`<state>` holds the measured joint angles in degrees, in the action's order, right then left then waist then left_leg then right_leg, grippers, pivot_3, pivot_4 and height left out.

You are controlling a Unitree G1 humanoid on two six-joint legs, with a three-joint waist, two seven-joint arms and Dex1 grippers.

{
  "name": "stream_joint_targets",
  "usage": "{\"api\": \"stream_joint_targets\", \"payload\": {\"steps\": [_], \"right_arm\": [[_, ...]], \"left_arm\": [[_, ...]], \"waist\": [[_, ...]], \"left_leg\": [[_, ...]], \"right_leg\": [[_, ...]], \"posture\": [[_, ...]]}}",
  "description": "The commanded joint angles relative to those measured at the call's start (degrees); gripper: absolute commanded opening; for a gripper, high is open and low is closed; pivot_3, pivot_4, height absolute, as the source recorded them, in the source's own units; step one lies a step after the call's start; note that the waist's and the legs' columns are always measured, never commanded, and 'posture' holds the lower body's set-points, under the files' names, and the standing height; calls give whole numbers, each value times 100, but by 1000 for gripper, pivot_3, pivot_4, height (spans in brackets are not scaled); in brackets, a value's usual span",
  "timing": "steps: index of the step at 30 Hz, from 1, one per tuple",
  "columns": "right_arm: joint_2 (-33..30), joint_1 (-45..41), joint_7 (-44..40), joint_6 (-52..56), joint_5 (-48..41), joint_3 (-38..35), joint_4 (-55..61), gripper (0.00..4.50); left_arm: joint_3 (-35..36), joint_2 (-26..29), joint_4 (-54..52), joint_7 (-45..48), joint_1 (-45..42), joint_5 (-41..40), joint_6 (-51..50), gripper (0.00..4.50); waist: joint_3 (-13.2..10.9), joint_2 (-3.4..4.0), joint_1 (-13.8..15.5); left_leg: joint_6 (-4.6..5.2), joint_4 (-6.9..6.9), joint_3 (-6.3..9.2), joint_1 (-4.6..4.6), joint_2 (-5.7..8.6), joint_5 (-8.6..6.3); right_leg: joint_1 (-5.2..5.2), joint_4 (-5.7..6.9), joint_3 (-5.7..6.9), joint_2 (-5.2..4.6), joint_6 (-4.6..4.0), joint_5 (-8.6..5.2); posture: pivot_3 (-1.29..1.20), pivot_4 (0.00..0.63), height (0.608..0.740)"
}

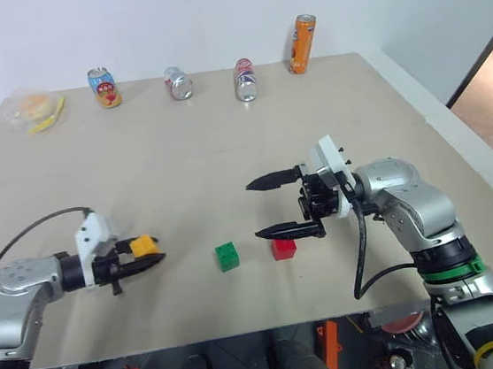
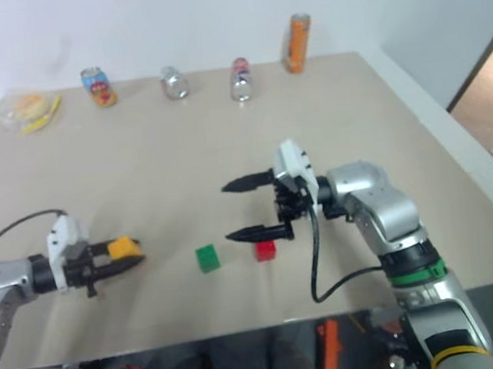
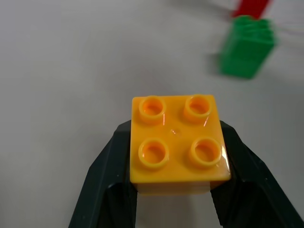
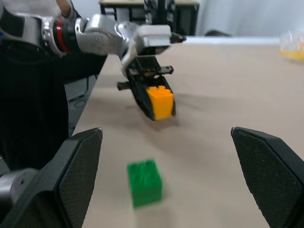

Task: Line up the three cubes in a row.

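My left gripper (image 1: 148, 253) is shut on the yellow-orange cube (image 1: 144, 245), studs up, held low over the table at the front left; its fingers (image 3: 111, 166) clamp the two sides of the cube (image 3: 176, 142). The green cube (image 1: 227, 256) sits on the table to its right, and the red cube (image 1: 283, 248) lies a little further right, roughly level with it. My right gripper (image 1: 254, 209) hangs open above the red cube, pointing left, with nothing between its fingers. The right wrist view shows the green cube (image 4: 145, 183) near and the held yellow-orange cube (image 4: 160, 101) beyond.
Several drink cans stand or lie along the beige table's (image 1: 225, 151) far edge: one (image 1: 104, 87), another (image 1: 179, 83), a third (image 1: 245, 79) and a tall orange one (image 1: 303, 43). A clear bag of food (image 1: 33, 109) lies at the far left corner.
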<state>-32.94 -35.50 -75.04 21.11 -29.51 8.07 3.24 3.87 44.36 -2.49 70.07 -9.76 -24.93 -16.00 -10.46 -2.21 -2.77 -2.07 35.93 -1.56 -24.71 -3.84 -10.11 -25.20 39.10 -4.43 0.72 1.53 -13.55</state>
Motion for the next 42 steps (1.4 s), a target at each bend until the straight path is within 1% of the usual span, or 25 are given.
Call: {"api": "stream_joint_targets", "payload": {"steps": [1, 5, 9, 14, 20, 32, 34, 35, 36, 40, 41, 42], "right_arm": [[-127, 67, 43, 39, -146, -265, 366, 4500], [-258, 274, 125, 156, -196, -341, 618, 4500], [-429, 506, 166, 259, -216, -385, 851, 4500], [-546, 659, 240, 308, -255, -455, 975, 4500], [-537, 673, 301, 309, -264, -442, 985, 4500], [-518, 671, 364, 289, -263, -431, 981, 4500], [-521, 673, 370, 287, -264, -429, 981, 4500], [-523, 672, 372, 284, -262, -427, 978, 4500], [-524, 670, 373, 282, -261, -425, 976, 4500], [-533, 666, 371, 283, -263, -425, 974, 4500], [-545, 678, 375, 290, -268, -436, 986, 4500], [-570, 712, 377, 302, -283, -462, 1018, 4500]], "left_arm": [[-350, -40, -113, 280, -254, 113, 204, 1370], [-694, -161, 162, 521, -556, 254, 407, 1370], [-858, -168, 373, 730, -739, 377, 574, 1370], [-779, -47, 712, 980, -913, 401, 675, 1370], [-824, 106, 972, 1297, -1028, 508, 871, 1370], [-989, 36, 1352, 1438, -1126, 869, 1200, 1370], [-1023, 23, 1417, 1441, -1147, 938, 1317, 2424], [-1046, 29, 1440, 1451, -1155, 971, 1347, 2575], [-1059, 30, 1455, 1456, -1161, 981, 1354, 3043], [-1040, 24, 1408, 1449, -1163, 929, 1307, 4389], [-968, 28, 1326, 1402, -1164, 850, 1212, 4481], [-870, 43, 1196, 1349, -1148, 734, 1072, 4481]], "waist": [[0, 0, 1], [0, 0, 9], [0, -1, 4], [0, -1, 5], [0, 0, 7], [0, 0, 8], [0, 0, 8], [0, 0, 8], [1, 0, 8], [1, 1, 21], [1, 1, 21], [1, 1, 18]], "left_leg": [[1, 0, 1, 2, -1, 0], [4, 7, 3, 1, 1, 3], [3, 14, -1, -1, 2, 2], [4, 14, 2, 0, 1, 3], [4, 17, 1, -2, 2, 3], [4, 21, 1, -2, 2, 2], [4, 22, 1, -2, 2, 3], [4, 24, 1, -1, 2, 3], [4, 25, 1, -2, 2, 3], [10, 36, 3, 2, 2, 6], [16, 39, 3, 2, 2, 10], [21, 40, 2, 1, 3, 14]], "right_leg": [[0, 2, 0, 2, -2, 1], [5, 3, 0, 1, 0, 3], [6, 2, -6, 0, 4, 3], [6, 2, -3, 2, 4, 3], [6, 2, -5, 0, 6, 4], [8, 2, -4, 0, 6, 4], [10, 2, -4, 0, 6, 5], [10, 2, -5, 0, 7, 5], [10, 2, -5, 0, 7, 5], [19, 2, -3, 0, -9, 0], [21, 2, -3, -1, -12, 2], [21, 2, -4, -2, -14, 5]], "posture": [[0, 150, 740], [0, 150, 740], [0, 150, 740], [0, 150, 740], [0, 150, 740], [0, 150, 740], [0, 150, 740], [0, 150, 740], [0, 150, 740], [0, 150, 740], [0, 150, 740], [0, 150, 740]]}}
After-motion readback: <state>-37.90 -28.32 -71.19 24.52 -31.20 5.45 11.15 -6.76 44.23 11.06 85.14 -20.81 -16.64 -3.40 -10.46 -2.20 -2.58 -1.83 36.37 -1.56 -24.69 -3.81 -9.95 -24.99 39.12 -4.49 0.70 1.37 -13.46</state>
